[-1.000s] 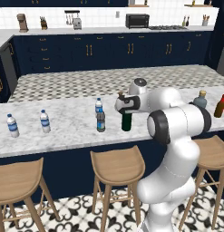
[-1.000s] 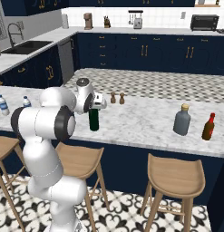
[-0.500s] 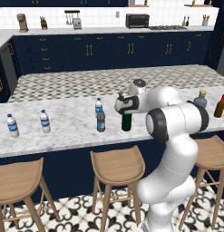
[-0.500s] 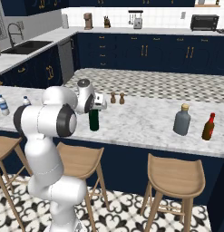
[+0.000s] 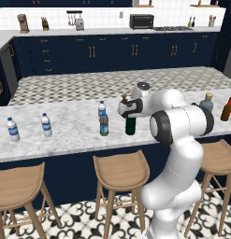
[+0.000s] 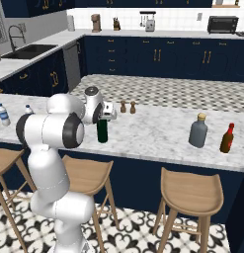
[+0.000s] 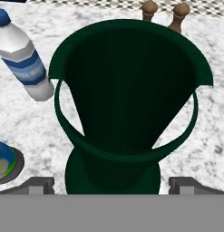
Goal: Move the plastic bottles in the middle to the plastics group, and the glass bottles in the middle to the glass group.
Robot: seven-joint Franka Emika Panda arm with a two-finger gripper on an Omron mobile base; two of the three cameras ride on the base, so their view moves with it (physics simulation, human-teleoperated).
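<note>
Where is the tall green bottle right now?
The green bottle stands mid-counter under the open gripper; in the left base view, the two small blue-capped bottles are just to its left.

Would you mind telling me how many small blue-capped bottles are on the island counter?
4: two small blue-capped bottles at the far left, and two mid-counter beside the green bottle.
</note>
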